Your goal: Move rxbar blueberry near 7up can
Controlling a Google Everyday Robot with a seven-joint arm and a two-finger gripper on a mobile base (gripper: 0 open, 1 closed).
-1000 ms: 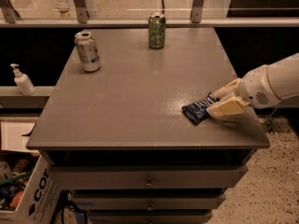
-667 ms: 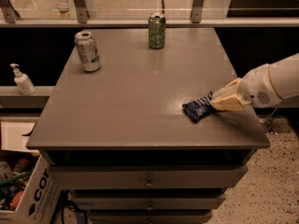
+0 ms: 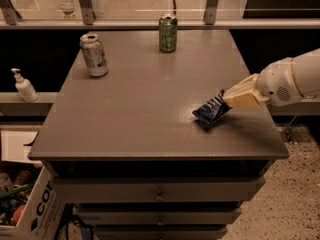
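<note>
The rxbar blueberry (image 3: 210,110), a dark-blue wrapper with white lettering, is at the right part of the grey table (image 3: 140,109), tilted with its right end raised. My gripper (image 3: 227,100) comes in from the right on a white arm and is shut on that right end of the bar. The 7up can (image 3: 93,54), silvery-white with green marks and a dented body, stands upright at the far left of the table, well away from the bar.
An all dark-green can (image 3: 168,32) stands at the far middle edge of the table. A white soap dispenser (image 3: 23,86) sits on a ledge to the left. A cardboard box (image 3: 27,206) with clutter is on the floor at the lower left. Drawers are below the tabletop.
The gripper has lifted slightly and shifted a little left with the bar; the bar's right end now stands higher off the table.
</note>
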